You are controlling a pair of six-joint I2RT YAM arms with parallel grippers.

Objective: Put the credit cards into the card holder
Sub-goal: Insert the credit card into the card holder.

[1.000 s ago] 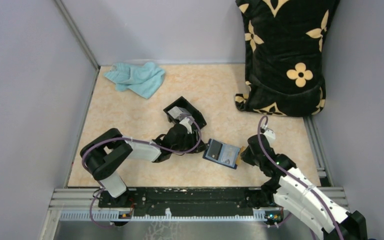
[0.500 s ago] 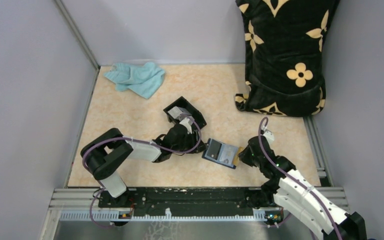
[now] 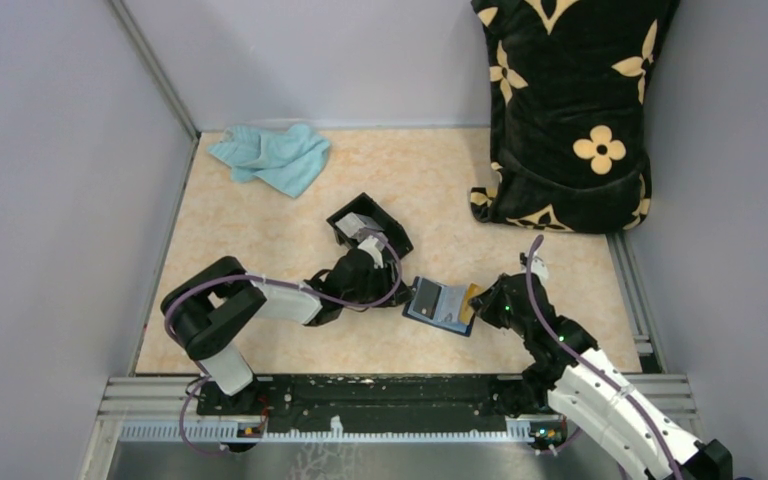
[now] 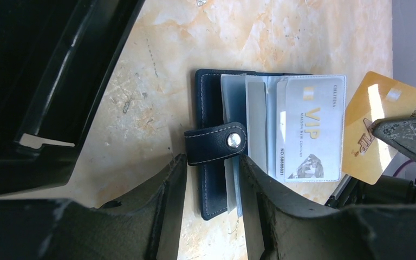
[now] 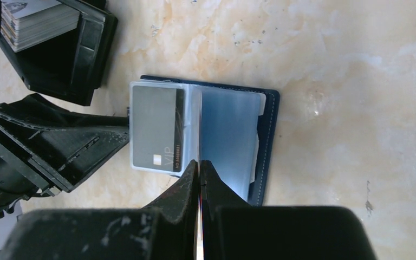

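Note:
The navy card holder [image 3: 440, 305] lies open on the table, and a pale grey VIP card [image 4: 309, 127] sits in one of its clear sleeves. My left gripper [image 4: 212, 162] stands half apart over the holder's left cover [image 4: 211, 184], with the snap tab [image 4: 216, 143] spanning both fingers. It holds that side in place. My right gripper [image 5: 199, 162] is shut on an orange-yellow credit card [image 4: 379, 130], which shows edge-on between the jaws in the right wrist view. That card hangs at the holder's right edge, its corner just over the sleeves [image 5: 227, 135].
A black open-topped box [image 3: 365, 225] with a stack of cards [image 5: 38, 21] stands just behind my left gripper. A teal cloth [image 3: 272, 158] lies at the back left. A black flowered bag [image 3: 570, 110] fills the back right corner. Walls close in on both sides.
My right gripper has moved left with the orange-yellow card, from beside the holder's right edge to just over it. The left gripper and the holder have stayed put.

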